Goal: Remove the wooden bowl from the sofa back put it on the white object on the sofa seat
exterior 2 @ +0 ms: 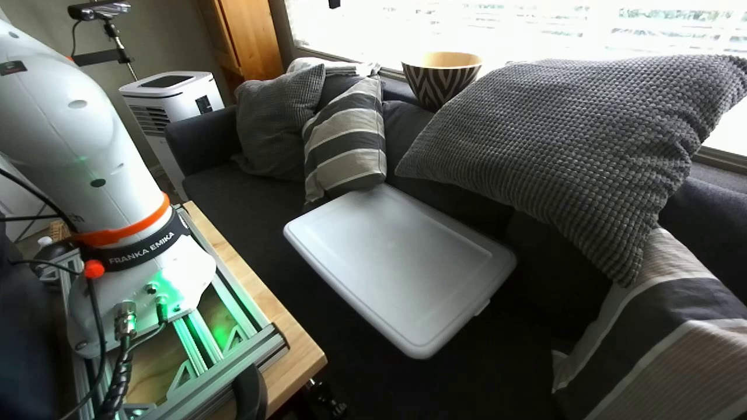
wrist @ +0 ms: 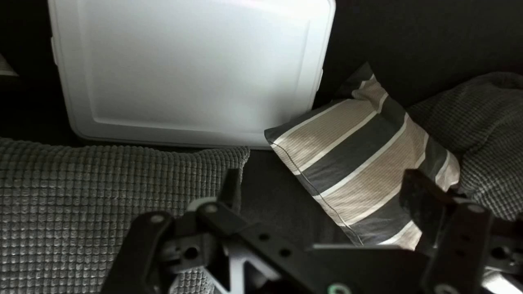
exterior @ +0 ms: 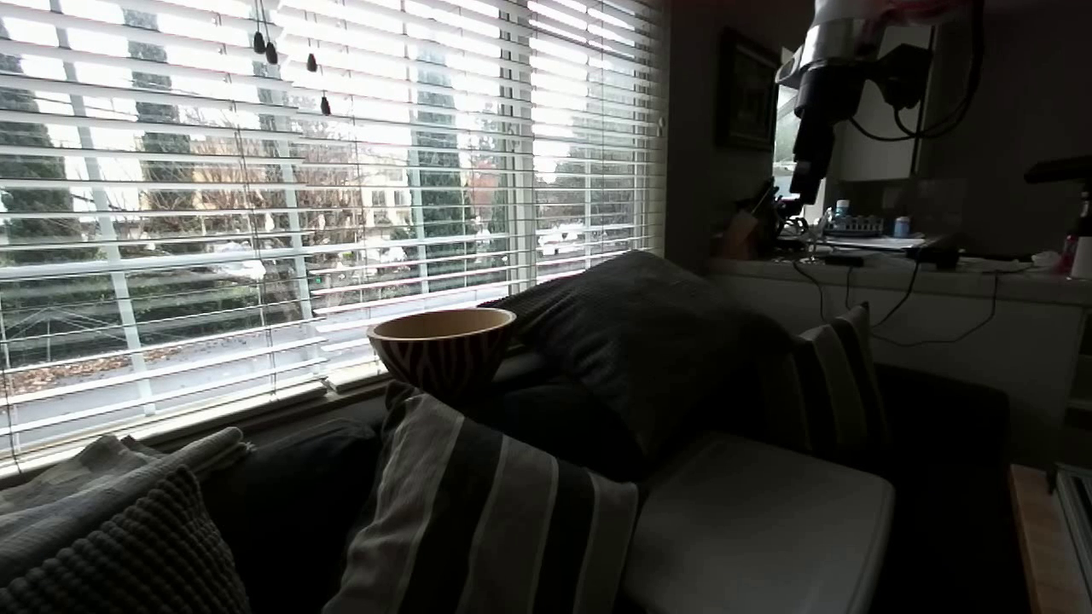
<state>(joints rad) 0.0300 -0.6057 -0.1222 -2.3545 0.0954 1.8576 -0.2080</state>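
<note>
The wooden bowl [exterior: 439,354] stands upright on the dark sofa back [exterior 2: 398,91] by the window. It has a pale inside and dark patterned sides, and also shows in an exterior view [exterior 2: 442,79]. The flat white object [exterior 2: 402,268], like a lid with a raised rim, lies on the dark sofa seat [exterior 2: 233,192]. It also shows in an exterior view [exterior: 768,520] and in the wrist view [wrist: 196,73]. My gripper [wrist: 322,185] is open and empty, pointing down. In an exterior view the gripper [exterior: 806,183] hangs high, apart from the bowl. The bowl is out of the wrist view.
A large grey textured pillow [exterior 2: 572,128] leans beside the bowl and also shows in the wrist view [wrist: 102,196]. A striped pillow [exterior 2: 350,134] stands below the bowl, touching the white object. Another striped pillow [exterior 2: 671,326] lies at the near end. Window blinds [exterior: 256,213] are behind the bowl.
</note>
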